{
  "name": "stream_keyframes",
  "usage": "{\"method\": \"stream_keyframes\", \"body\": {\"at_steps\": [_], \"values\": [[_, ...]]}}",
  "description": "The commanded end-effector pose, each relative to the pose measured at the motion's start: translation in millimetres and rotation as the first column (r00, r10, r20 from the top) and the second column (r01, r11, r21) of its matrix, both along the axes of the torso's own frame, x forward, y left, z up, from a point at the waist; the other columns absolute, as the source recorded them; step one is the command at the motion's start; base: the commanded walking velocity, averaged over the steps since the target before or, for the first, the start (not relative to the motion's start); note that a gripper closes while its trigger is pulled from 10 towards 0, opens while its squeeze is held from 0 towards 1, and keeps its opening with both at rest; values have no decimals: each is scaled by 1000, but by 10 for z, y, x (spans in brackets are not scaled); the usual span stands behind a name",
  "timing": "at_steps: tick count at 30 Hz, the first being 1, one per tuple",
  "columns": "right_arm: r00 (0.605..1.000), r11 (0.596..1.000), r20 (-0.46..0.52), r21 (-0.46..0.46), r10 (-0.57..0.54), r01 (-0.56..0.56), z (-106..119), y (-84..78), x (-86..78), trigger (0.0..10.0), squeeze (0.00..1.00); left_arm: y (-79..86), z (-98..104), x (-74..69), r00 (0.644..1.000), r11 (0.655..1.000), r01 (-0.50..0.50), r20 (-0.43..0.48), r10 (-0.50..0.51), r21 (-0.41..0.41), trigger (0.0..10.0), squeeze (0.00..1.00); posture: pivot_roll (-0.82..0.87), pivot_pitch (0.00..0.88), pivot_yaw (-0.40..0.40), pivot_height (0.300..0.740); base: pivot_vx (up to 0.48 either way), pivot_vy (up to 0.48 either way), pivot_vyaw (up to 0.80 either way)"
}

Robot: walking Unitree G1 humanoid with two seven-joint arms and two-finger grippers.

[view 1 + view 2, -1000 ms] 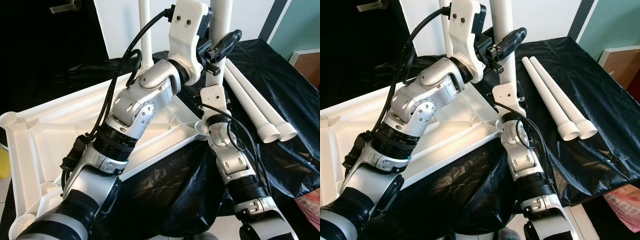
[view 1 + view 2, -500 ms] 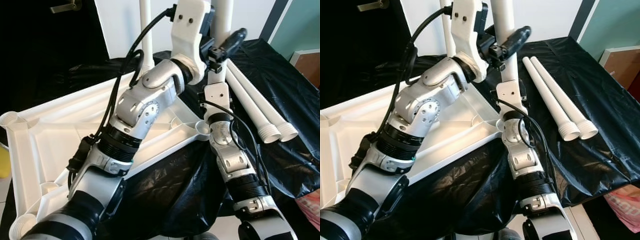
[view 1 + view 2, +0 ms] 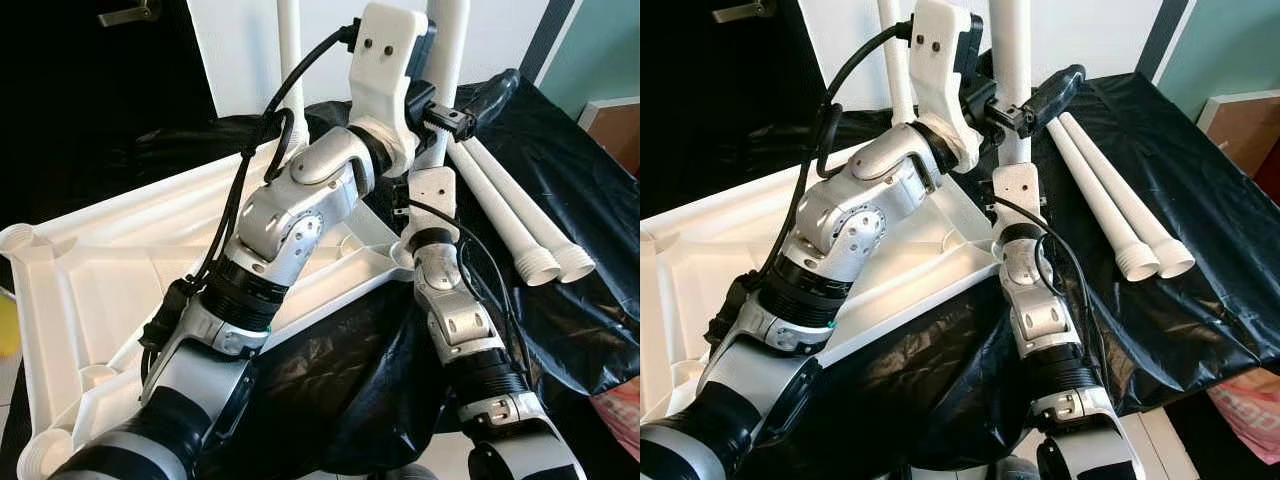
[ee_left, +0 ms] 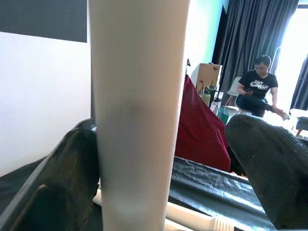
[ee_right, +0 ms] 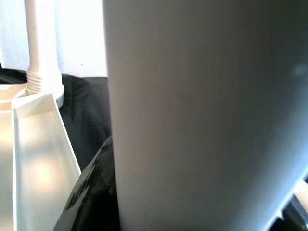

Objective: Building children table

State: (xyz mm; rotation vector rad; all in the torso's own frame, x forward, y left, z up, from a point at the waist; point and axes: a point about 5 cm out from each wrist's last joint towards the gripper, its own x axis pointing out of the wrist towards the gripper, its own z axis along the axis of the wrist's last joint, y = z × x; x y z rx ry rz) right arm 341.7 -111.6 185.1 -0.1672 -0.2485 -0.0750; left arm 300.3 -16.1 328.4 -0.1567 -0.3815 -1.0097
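Leg (image 3: 1012,60) is being straddled loosely by left gripper (image 3: 455,105), fingers apart; right gripper (image 3: 1008,165) state cannot be told. Cross-threading is being risked if tilted.

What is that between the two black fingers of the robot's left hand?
An upright white table leg stands between the left hand's fingers, seen in the left wrist view.
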Motion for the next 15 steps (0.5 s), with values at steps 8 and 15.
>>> {"method": "stream_keyframes", "body": {"at_steps": [8, 15], "values": [[1000, 999, -11, 51, -2, 2, -10, -90, -4, 10000, 0, 214, -220, 78, 1000, 996, -23, 7, 22, 89, 10000, 0, -23, 118, 23, 740, 0, 0, 0], [999, 997, -30, 80, 17, -15, -55, -139, -13, 10000, 0, 257, -327, 24, 1000, 994, -8, 31, 5, 112, 10000, 0, -21, 120, 20, 740, 0, 0, 0]]}}
